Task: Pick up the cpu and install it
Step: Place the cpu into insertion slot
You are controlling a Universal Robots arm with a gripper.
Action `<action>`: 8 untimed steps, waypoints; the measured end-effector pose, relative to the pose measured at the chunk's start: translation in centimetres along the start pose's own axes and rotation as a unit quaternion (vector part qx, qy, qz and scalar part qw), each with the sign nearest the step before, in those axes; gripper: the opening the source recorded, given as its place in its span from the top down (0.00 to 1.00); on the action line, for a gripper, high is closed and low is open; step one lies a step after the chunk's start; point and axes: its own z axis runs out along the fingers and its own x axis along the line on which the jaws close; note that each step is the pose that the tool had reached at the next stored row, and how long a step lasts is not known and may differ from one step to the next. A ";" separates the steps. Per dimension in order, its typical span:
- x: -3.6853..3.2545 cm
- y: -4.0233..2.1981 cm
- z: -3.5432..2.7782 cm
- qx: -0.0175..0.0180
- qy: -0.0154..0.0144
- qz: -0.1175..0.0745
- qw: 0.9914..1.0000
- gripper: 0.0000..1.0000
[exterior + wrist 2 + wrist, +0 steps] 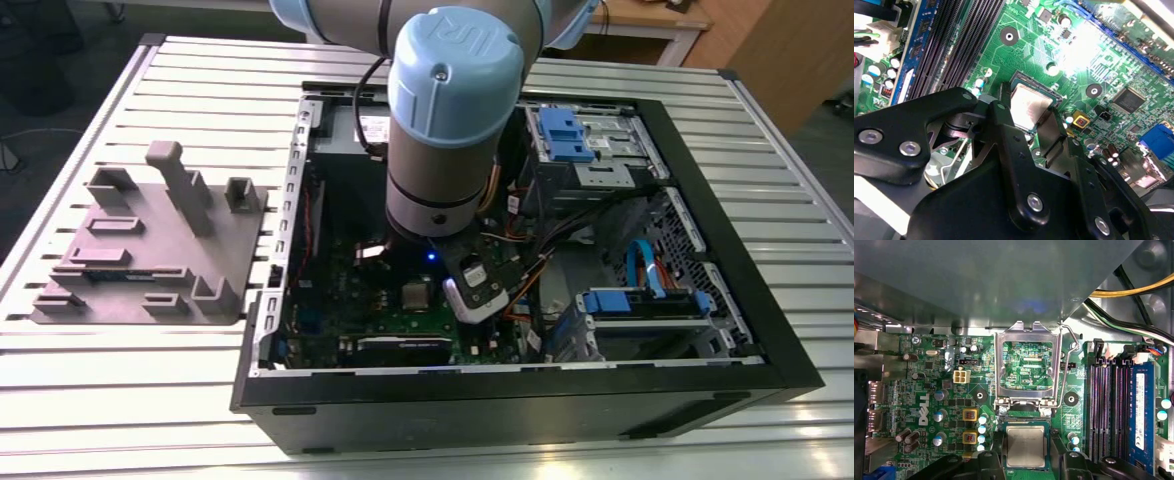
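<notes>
In socket (1026,417), flat, metal top up: cpu (1025,440). Pinched at two opposite edges by gripper (1026,455), fingers (1004,130) closed to chip width. Just beyond, hinged load plate (1026,335) flipped open, lever (1070,365) up. Green mobo (929,370) underneath, RAM slots (1109,405) alongside. All inside open PC case (534,410) on slatted table (134,400).

Black hand (1029,114) low over silver cpu (1026,100), green motherboard (1104,60), dark memory slots (954,45)
</notes>
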 end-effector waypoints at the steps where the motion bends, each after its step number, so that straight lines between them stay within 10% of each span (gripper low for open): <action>1: 0.00 0.00 0.00 0.000 0.000 0.000 1.000 0.55; 8: 0.00 0.00 -0.01 0.000 0.000 0.000 1.000 0.55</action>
